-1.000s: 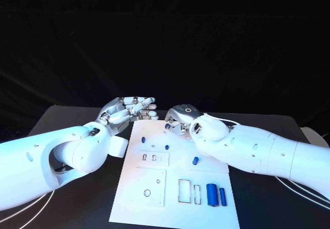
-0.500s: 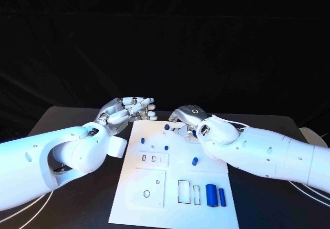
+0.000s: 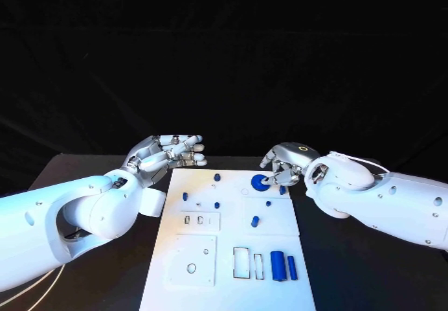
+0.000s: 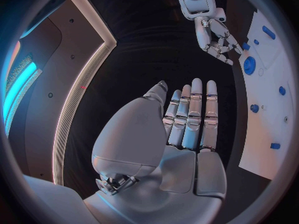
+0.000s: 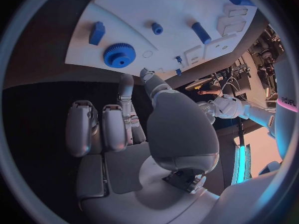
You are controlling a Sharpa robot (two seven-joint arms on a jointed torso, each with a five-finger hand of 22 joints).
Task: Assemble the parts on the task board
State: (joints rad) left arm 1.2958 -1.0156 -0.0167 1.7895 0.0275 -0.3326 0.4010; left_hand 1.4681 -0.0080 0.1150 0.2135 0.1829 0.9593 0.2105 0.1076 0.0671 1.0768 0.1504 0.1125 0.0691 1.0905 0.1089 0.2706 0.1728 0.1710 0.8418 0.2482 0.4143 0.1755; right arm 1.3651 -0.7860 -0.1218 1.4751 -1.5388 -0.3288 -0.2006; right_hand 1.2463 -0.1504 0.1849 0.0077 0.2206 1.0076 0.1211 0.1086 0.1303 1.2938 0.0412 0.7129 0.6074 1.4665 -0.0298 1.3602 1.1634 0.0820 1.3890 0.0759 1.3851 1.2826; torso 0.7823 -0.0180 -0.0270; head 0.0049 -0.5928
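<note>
Just off the right hand's fingertips, on the far right part of the flat white task board, sits a round blue toothed gear. A sec ago that hand was bunched over the board's far edge w/ no gear showing; now it has drawn out toward the right edge and the gear lies exposed. In the right wrist view the gear lies flat on the board just beyond the fingertips, and the hand grips nothing, fingers loosely curled. Touching or a hair apart, can't tell. Reads as gear already lying there, hand just come over to it; seated fully or not, can't say.

Left hand has hardly moved: hovers at the board's far left corner, fingers straight and side by side, holding nothing.

Nearer the robot than the right hand: small blue pegs on the board, plus a fat blue cylinder and a thin blue rod beside the empty rectangular slots. The gear prob. comes next.
</note>
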